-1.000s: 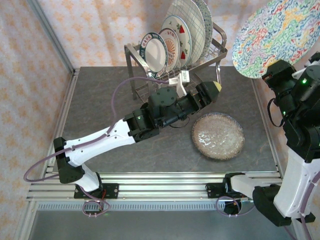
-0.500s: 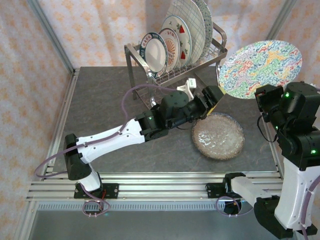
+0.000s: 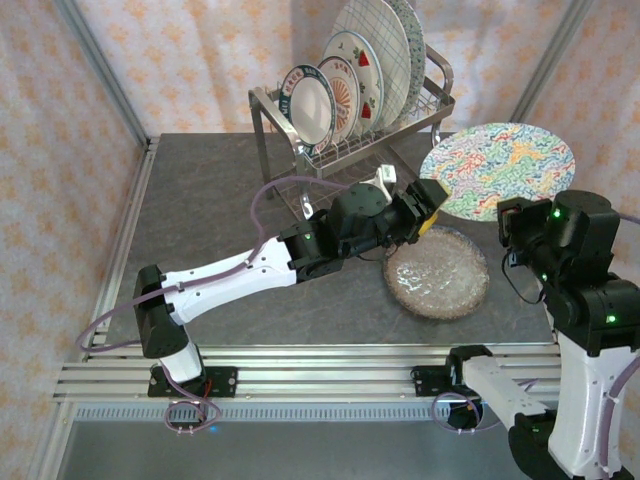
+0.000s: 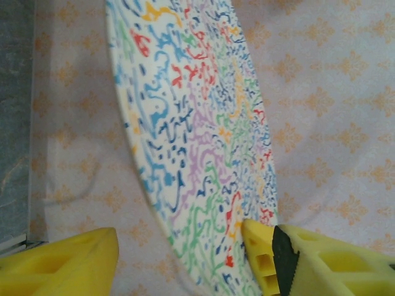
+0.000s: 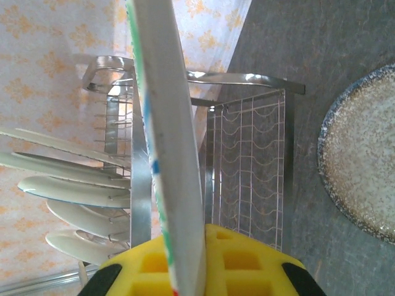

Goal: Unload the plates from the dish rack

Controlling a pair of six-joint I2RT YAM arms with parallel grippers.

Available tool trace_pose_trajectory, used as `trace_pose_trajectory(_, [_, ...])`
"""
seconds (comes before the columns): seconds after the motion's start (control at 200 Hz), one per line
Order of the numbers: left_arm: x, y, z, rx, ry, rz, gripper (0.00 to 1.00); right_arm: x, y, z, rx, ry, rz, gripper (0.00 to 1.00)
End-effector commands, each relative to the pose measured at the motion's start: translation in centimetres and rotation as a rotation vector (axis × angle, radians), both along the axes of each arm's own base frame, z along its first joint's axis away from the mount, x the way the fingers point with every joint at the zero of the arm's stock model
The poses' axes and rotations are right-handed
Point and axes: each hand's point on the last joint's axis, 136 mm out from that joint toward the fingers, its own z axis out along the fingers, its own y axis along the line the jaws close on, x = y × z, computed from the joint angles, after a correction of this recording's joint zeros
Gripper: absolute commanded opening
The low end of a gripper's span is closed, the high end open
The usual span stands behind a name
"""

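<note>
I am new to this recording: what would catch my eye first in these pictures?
A large multicoloured plate, held aloft on the right by the right pincer. The left pincer reaches for its rim, jaws open on either side. Behind, the dish rack holds upright plates.

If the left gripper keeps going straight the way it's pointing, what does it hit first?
Most likely the colourful plate. Its rim sits in front of the left gripper, between the open fingers, though how far off it is is hard to judge.
</note>
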Motion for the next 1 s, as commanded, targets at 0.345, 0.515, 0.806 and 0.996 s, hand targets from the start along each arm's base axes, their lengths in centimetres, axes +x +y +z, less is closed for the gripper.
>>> trace_pose_trajectory(0.345, [0.8, -0.7, -1.6, -0.015, 0.078, 0.0, 0.49, 0.3, 1.2, 0.8, 0.131, -0.091, 0.019, 0.0])
trace_pose_trajectory(0.515, [1.0, -0.8, -2.2, 0.003, 0.088, 0.005, 0.48, 0.5, 1.6, 0.3, 0.158, -0.083, 0.026, 0.0])
trace_pose_trajectory(0.806, [1.3, -0.7, -2.5, 0.007, 0.09, 0.015, 0.32, 0.4, 1.7, -0.4, 0.161, -0.066, 0.032, 0.0])
trace_pose_trajectory(0.996, [1.4, -0.6, -2.9, 0.014, 0.095, 0.018, 0.23, 0.3, 1.8, -0.8, 0.165, -0.057, 0.036, 0.0])
